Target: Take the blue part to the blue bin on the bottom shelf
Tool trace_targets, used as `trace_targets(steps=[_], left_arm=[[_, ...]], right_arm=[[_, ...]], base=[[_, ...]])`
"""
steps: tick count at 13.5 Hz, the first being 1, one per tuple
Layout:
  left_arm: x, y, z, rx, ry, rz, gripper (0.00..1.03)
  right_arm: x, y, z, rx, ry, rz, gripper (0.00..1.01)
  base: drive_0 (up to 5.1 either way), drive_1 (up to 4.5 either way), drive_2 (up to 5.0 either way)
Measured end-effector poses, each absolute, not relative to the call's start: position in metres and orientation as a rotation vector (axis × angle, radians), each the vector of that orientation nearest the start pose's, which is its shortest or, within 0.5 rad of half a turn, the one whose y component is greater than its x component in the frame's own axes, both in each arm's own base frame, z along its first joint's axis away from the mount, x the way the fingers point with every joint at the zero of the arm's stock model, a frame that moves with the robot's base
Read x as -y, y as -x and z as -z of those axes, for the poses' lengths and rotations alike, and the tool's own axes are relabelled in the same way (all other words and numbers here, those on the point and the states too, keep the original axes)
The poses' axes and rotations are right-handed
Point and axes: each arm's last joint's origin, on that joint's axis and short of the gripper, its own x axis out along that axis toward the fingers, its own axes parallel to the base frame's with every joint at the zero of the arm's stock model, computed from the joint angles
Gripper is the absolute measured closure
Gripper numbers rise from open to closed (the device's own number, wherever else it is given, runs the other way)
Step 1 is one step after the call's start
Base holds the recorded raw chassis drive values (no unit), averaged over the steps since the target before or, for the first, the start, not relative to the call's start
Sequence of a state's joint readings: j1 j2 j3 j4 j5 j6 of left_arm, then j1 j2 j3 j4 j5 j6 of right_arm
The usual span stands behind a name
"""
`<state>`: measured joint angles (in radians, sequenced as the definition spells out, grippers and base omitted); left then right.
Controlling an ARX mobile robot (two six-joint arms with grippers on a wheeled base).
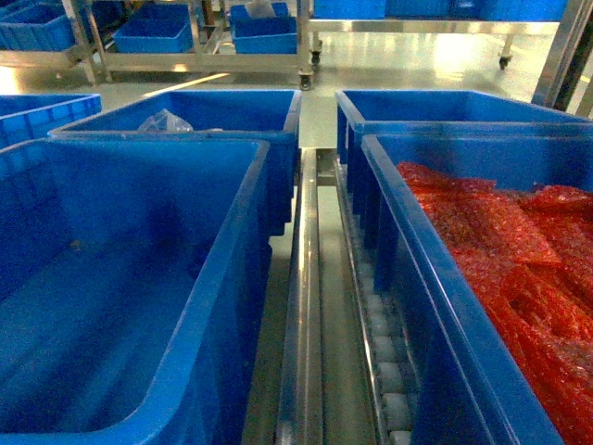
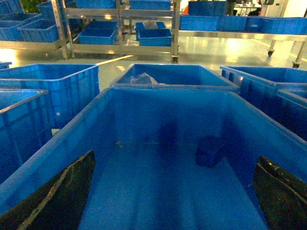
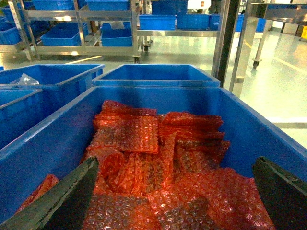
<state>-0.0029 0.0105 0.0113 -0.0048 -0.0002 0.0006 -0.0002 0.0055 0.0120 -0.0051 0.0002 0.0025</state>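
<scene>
Neither arm is seen in the head view, and each wrist view shows only the two dark fingers of its gripper, cut off at the lower corners. The bottom shelf (image 1: 320, 306) is mostly covered by crates; only a strip of shiny guide rail and a row of small white rollers (image 1: 384, 362) is exposed between them.

The blue part (image 2: 209, 151) is hard to make out: a small, dark blue, blocky shape nearly the same colour as the blue bin (image 2: 57, 143) around it, with a fainter dark patch on the wall to its left that cannot be identified. It is set on the bin floor close to the far wall, right of centre.

The left gripper (image 2: 175, 191) is held wide open over the near end of this bin, nothing between its fingers (image 2: 62, 191); the part is found ahead of it, apart, nearer the right finger's side.

The right gripper (image 3: 175, 191) is likewise spread open and holds nothing, poised over a second blue crate (image 3: 43, 143) filled with red bubble-wrap bags (image 3: 144, 158).

Behind, a further crate is seen with a clear plastic bag (image 1: 165, 120) in it, and racks of blue crates (image 2: 100, 33) are seen across the floor.
</scene>
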Motion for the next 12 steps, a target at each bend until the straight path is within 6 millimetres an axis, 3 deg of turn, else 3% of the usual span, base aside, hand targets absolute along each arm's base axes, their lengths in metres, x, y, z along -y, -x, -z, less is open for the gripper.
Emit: trace_targets(steps=[12], left_arm=[[0.0003, -0.0977, -0.1661, -0.004, -0.001, 0.003, 0.05]], right_arm=[[0.0000, -0.0973, -0.1667, 0.001, -0.002, 0.000, 0.03]], base=[[0.0, 0.00, 0.0]])
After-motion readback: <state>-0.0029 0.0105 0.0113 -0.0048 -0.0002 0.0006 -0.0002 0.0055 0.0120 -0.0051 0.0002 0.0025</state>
